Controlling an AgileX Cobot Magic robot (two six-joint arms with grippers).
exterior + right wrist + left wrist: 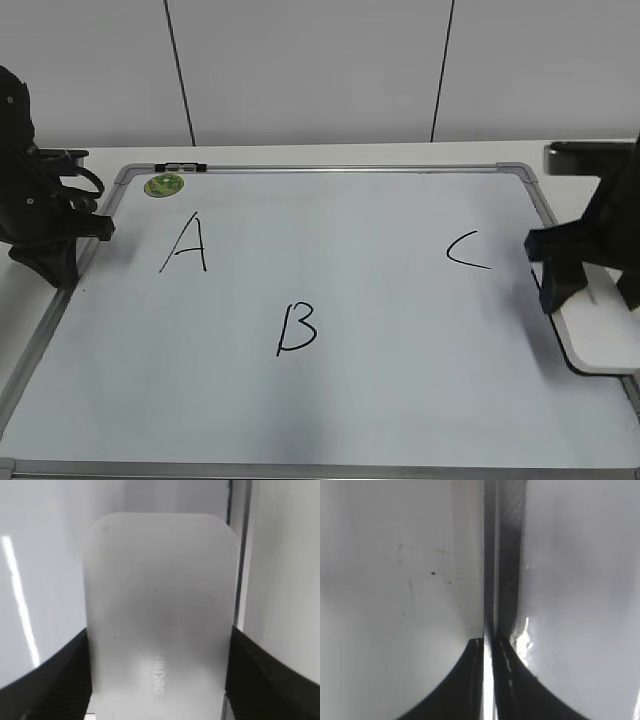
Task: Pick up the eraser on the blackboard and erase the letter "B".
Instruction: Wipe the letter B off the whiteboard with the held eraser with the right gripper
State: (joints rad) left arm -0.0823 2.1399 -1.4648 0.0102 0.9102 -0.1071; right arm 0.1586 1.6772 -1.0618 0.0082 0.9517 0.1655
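Note:
The blackboard (380, 400) is a white board with a silver frame lying flat on the table. The letter "B" (297, 328) is drawn in black at its lower middle, whole and unsmeared. The eraser (605, 335) is a white rounded block lying at the board's right edge; it fills the right wrist view (160, 590) with faint grey print. My right gripper (553, 275) (159, 635) has a finger pressed against each long side of it. My left gripper (62, 272) (489, 642) is shut and empty over the board's left frame (507, 555).
Letters "A" (186, 243) and "C" (467, 250) flank the B. A round green magnet (164, 184) sits at the board's top left, with a small black-and-silver object (180, 166) on the top frame. A white wall stands behind the table.

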